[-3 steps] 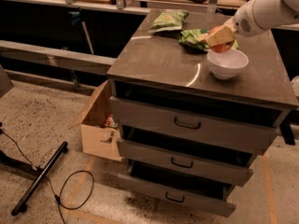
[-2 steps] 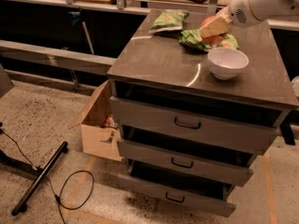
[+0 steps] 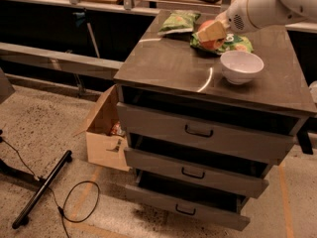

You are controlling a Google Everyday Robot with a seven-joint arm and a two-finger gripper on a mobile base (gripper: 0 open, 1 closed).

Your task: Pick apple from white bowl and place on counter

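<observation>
Camera view: the pincer (image 3: 211, 33) hangs above the far part of the tabletop (image 3: 168, 66), clamped on the apple (image 3: 213, 44) — one tan finger lies across the fruit's front, with red showing above and below it. The bowl (image 3: 241, 66) stands just beside the pincer, nearer the drawer side, and looks empty. So the pick is done and the carry is in hand. Directly under the pincer lies a green bag (image 3: 234, 43); a second bag (image 3: 179, 21) rests a little further off, away from the bowl.

The next move, as I judge it, calls for shifting the apple clear of both bags and the bowl, over bare tabletop on the side away from the bowl, then lowering it until it rests before letting go — a round fruit may roll.

The far finger is hidden behind the apple. The arm is cut off by the picture's edge, and how high the apple hangs above the bag is hard to make out.
</observation>
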